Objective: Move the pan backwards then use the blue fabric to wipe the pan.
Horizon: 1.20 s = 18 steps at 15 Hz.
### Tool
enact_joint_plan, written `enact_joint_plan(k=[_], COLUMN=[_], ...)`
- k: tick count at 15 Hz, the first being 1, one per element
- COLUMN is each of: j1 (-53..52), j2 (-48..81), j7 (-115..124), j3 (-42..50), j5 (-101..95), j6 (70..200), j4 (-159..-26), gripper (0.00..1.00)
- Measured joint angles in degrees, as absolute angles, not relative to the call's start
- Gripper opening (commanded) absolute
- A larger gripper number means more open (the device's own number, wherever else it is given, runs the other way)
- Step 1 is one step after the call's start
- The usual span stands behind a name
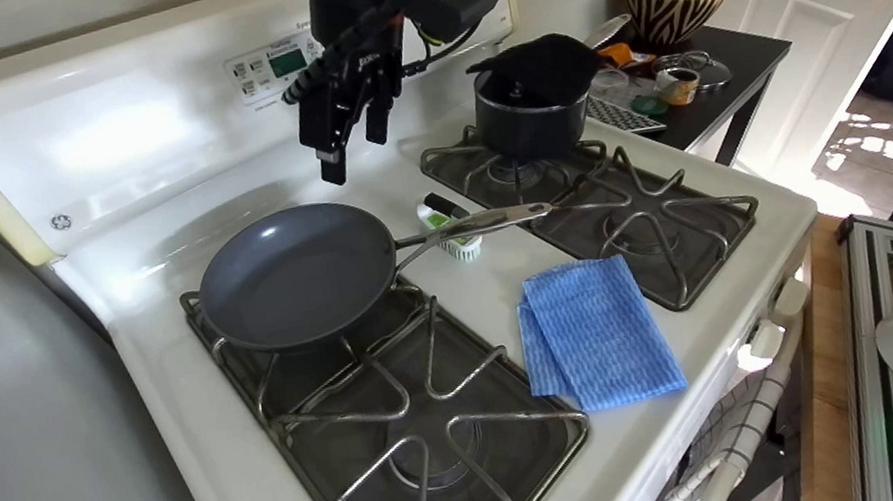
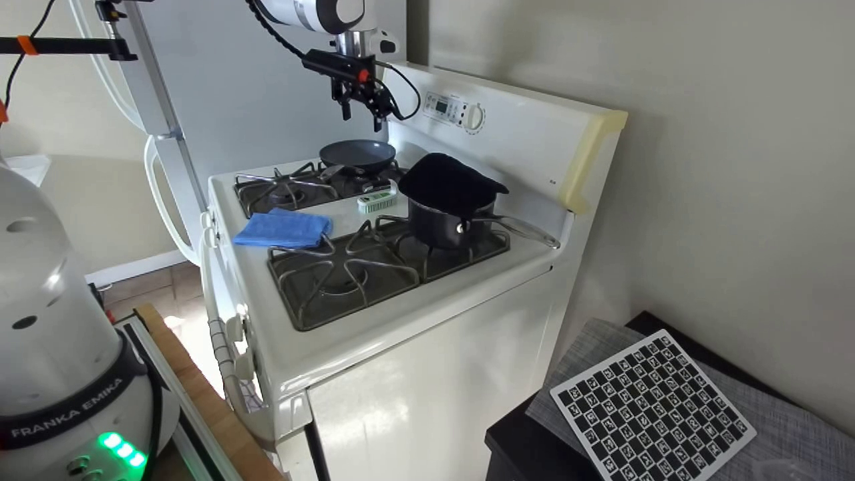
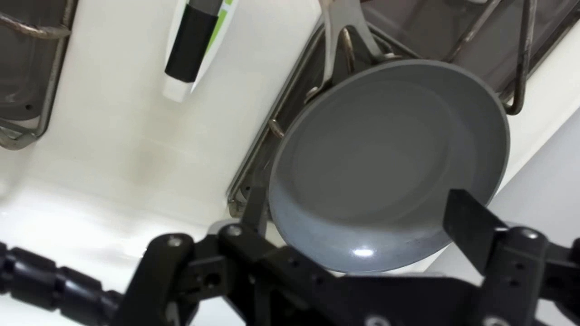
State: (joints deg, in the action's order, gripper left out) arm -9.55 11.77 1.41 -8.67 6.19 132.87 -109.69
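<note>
The dark grey-blue pan point(image 1: 297, 276) rests on the rear grate beside the fridge, its silvery handle point(image 1: 486, 223) pointing across the stove's middle strip. In both exterior views the blue fabric point(image 1: 602, 333) lies folded flat on the white stovetop between the grates, near the front edge; the wrist view does not show it. My gripper point(image 1: 355, 151) hangs above the stove's back part, over the rear side of the pan and apart from it. Looking down in the wrist view, the pan point(image 3: 380, 149) lies below the widely parted fingers point(image 3: 473, 222), with nothing between them.
A black pot point(image 1: 529, 121) with a black cloth point(image 1: 552, 65) on top stands on the far rear grate. A scrub brush point(image 1: 450, 228) lies on the middle strip, by the pan handle. Behind the gripper rises the control panel point(image 2: 454, 110); the fridge wall point(image 2: 280, 87) borders the pan's side.
</note>
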Motion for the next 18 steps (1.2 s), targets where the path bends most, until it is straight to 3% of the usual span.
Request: enact_joint_plan(k=[9,18], j1=[-10.2,-14.1], j2=[9.7,-1.4], j7=[1.4,6.9], j3=[-10.6,-14.7], j5=[6.9,8.8], j6=[131.8,112.6], j4=[-109.6,-115.7], gripper=[1.0,1.0])
